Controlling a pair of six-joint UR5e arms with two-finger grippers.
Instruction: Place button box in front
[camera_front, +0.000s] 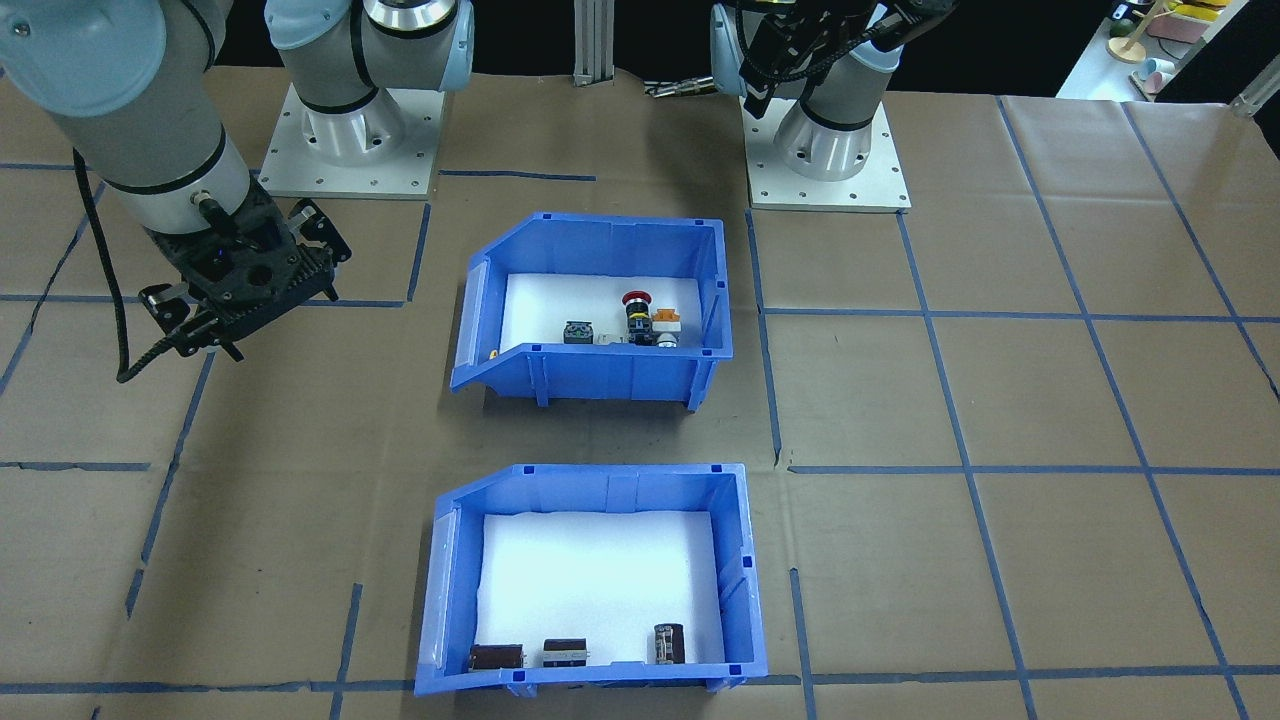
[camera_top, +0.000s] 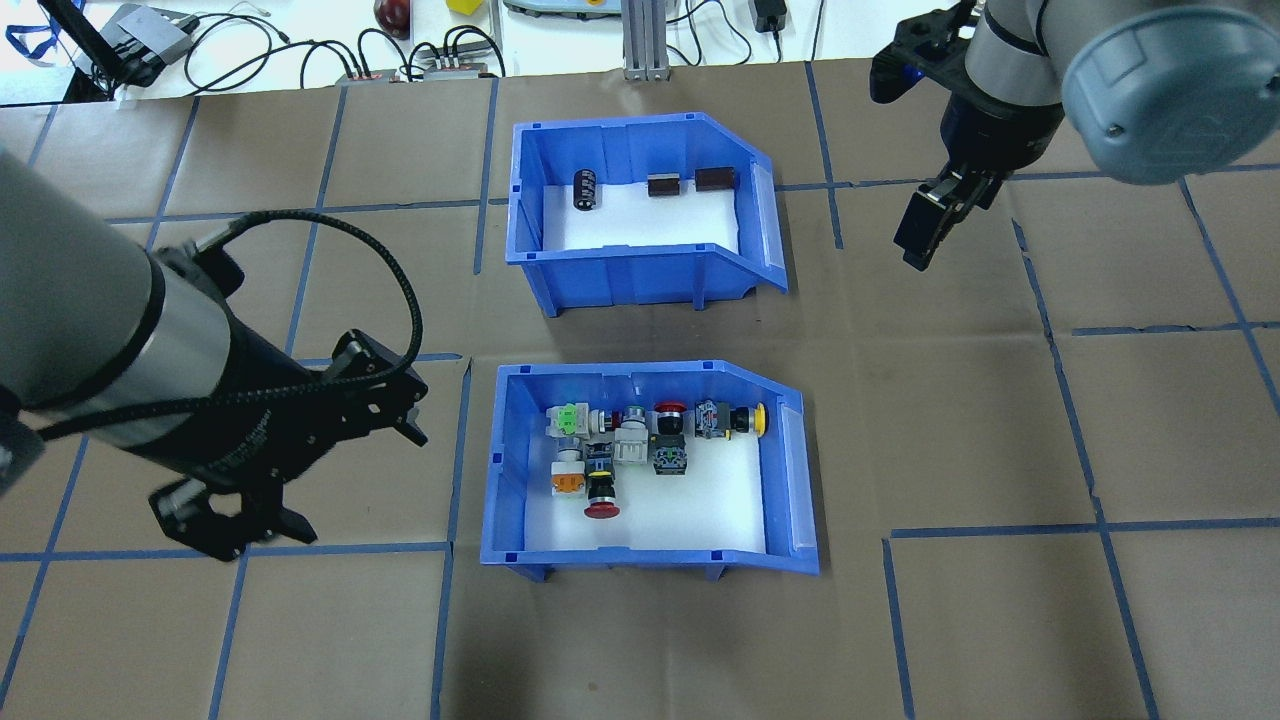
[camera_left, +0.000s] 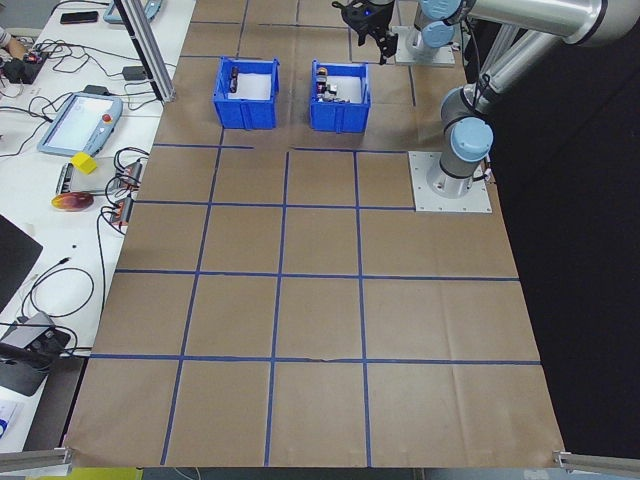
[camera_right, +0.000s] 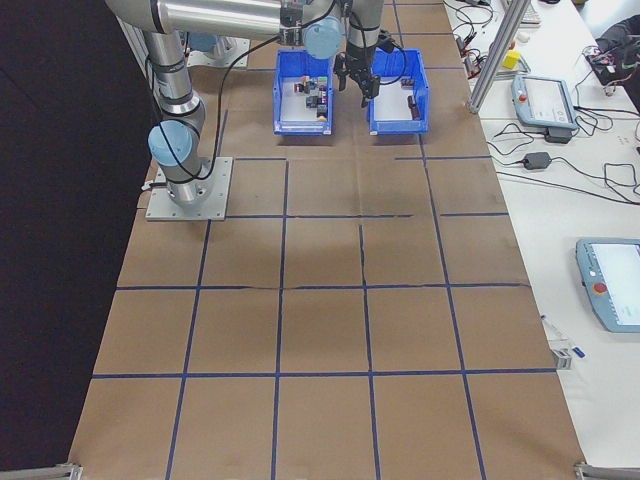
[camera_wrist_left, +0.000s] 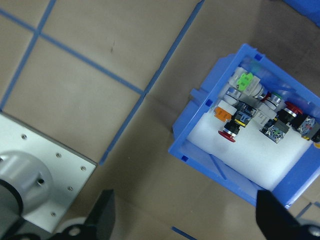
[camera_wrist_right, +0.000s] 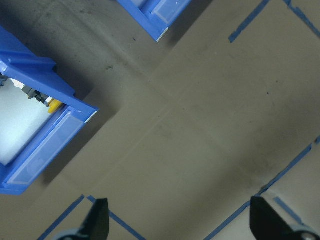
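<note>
Button box (camera_top: 650, 470) sits on the paper-covered counter (camera_top: 1000, 420), in the row nearer the robot bases. Blue bin, white foam floor, a cluster of push-button switches inside: a red mushroom cap (camera_top: 601, 511), a yellow cap (camera_top: 760, 418), a green one (camera_top: 568, 420), an orange one (camera_top: 567, 482). The matching blue bin with the dark cylindrical parts (camera_top: 640, 205) sits directly beyond it, on the far side from the robot, a strip of bare paper between the two.

Progress, as judged: nothing of the placing appears done. If "front" means the far row, that spot is taken by the other bin; both bins rest flat and neither is gripped or lifted. Grasping, carrying and setting down all look to be left.

Left claw (camera_top: 300, 460): fingers spread wide, empty, hanging over bare paper just beside the button box's left wall, touching nothing. Its wrist camera shows the box's corner ahead and both fingertips well apart at the lower edge.

Right claw (camera_top: 925, 230): seen edge-on from overhead, so the gap is hard to read there; its wrist view shows both fingertips far apart, so open. Holds nothing. It hangs over bare paper to the right of the far bin, with the button box's clear label end (camera_wrist_right: 47, 152) in its view.
</note>
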